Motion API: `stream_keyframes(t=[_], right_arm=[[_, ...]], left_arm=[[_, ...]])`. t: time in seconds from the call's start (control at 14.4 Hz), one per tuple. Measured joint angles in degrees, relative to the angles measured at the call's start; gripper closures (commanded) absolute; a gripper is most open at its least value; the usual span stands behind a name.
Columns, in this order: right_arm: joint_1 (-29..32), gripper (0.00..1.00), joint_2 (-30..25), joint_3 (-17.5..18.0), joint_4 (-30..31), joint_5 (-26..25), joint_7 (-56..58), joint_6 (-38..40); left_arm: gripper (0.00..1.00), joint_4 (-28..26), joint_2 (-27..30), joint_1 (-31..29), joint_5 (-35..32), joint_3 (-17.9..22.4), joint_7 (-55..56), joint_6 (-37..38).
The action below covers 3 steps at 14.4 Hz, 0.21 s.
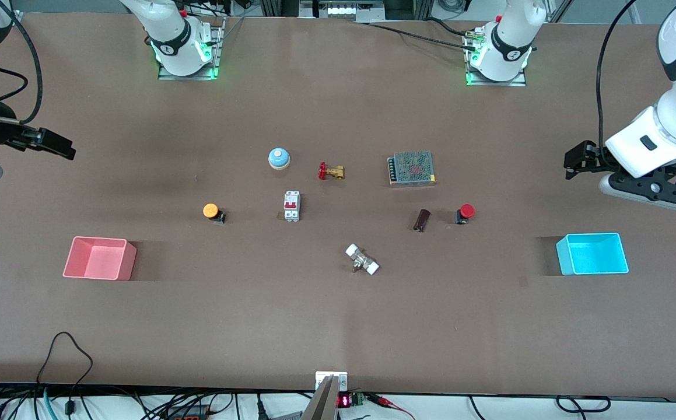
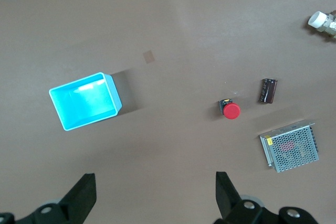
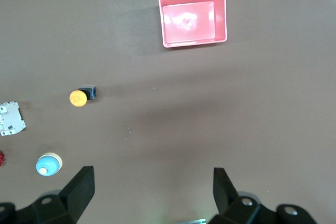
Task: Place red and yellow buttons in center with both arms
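Observation:
The yellow button [image 1: 212, 211] lies on its side on the brown table toward the right arm's end; it also shows in the right wrist view [image 3: 78, 98]. The red button [image 1: 465, 213] lies toward the left arm's end, beside a dark cylinder [image 1: 422, 220]; it also shows in the left wrist view [image 2: 231, 110]. The table's center [image 1: 343, 213] holds several objects between them. My left gripper [image 1: 578, 160] hangs open and empty over bare table at its end [image 2: 156, 187]. My right gripper [image 1: 58, 146] hangs open and empty over bare table at its end [image 3: 152, 182].
Around the middle stand a pale blue bell [image 1: 279, 158], a brass valve [image 1: 331, 171], a metal mesh box [image 1: 412, 168], a white breaker [image 1: 291, 206] and a white fitting [image 1: 362, 259]. A pink bin [image 1: 100, 258] sits near the yellow button, a cyan bin [image 1: 592, 254] near the red one.

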<state>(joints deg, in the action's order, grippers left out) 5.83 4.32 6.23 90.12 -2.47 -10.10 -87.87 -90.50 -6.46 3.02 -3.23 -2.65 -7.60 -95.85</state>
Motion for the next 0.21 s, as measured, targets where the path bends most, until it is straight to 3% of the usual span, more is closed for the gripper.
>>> stream_keyframes(t=[0.21], right_arm=[[0.0,0.00,-0.2,0.0,0.2,0.0,0.0,0.0]], left_arm=[[0.00,-5.9,3.8,-0.2,0.0,0.0,0.8,-4.0]])
